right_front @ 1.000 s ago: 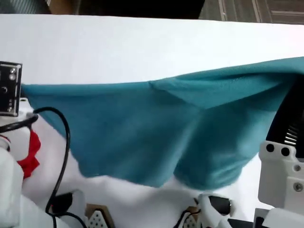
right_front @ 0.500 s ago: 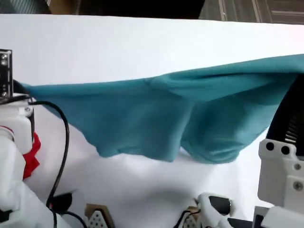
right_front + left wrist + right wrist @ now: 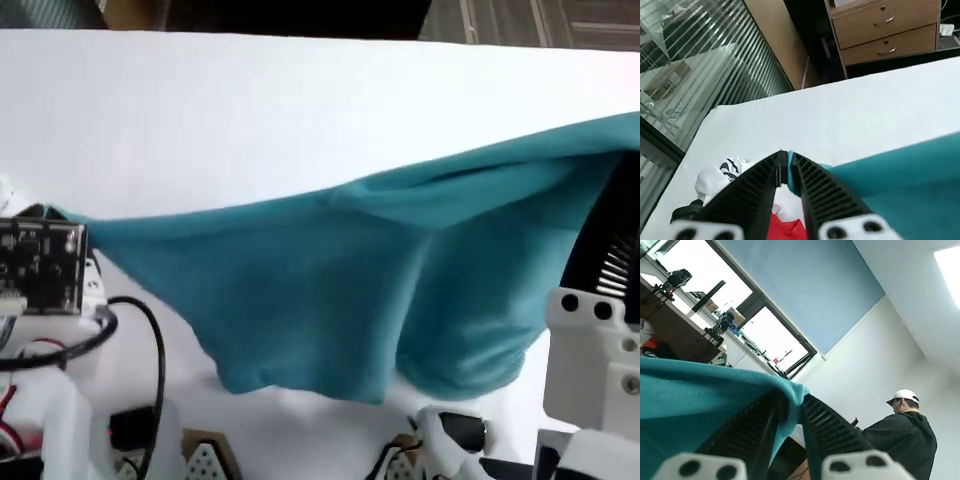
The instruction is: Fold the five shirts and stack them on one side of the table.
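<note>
Teal shirt (image 3: 330,280) hangs mid-frame above counter (image 3: 300,90), stretched btw both arms. L pincer (image 3: 788,157) clenched on one corner, R pincer (image 3: 794,402) clenched on other edge. Unfolded, no stack seen. Red shirt (image 3: 785,227), white one (image 3: 715,180) bunched near L pincer. Prob. early stage.

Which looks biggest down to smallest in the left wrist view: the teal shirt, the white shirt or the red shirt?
1. Largest: teal shirt, which runs off the edge.
2. Next: white shirt.
3. Smallest: red shirt, just a sliver. The gripper covers part of the white and red ones, so their order is unsure.
</note>
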`<state>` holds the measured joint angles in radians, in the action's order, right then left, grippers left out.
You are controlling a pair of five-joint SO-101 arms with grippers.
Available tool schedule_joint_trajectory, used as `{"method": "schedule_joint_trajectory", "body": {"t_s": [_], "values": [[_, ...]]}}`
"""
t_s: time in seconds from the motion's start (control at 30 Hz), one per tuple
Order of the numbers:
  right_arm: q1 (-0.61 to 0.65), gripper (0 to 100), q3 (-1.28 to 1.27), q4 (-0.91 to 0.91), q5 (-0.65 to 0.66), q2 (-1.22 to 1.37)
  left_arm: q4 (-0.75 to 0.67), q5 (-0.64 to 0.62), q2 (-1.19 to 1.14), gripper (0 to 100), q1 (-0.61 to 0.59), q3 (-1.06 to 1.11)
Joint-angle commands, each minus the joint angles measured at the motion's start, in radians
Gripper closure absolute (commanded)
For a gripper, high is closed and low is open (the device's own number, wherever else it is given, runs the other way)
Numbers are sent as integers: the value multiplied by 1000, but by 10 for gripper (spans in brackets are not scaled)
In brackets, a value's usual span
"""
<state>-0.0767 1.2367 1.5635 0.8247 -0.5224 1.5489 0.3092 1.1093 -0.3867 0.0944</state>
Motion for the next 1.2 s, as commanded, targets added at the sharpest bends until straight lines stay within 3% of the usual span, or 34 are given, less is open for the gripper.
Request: {"method": "schedule_joint_trajectory", "body": {"t_s": [0.0,0.27,0.43,0.77,1.17], "values": [[-4,978,8,7,-14,-13,-17,6,-3,976,2,-62],[-4,978,6,77,-14,-90,140,5,-106,976,2,-369],[-4,978,-17,94,-18,-39,150,5,-199,976,2,-406],[-2,978,-199,7,-69,200,-54,5,-563,976,9,-412],[105,978,-402,-191,-175,576,-235,9,-957,976,176,-415]]}}
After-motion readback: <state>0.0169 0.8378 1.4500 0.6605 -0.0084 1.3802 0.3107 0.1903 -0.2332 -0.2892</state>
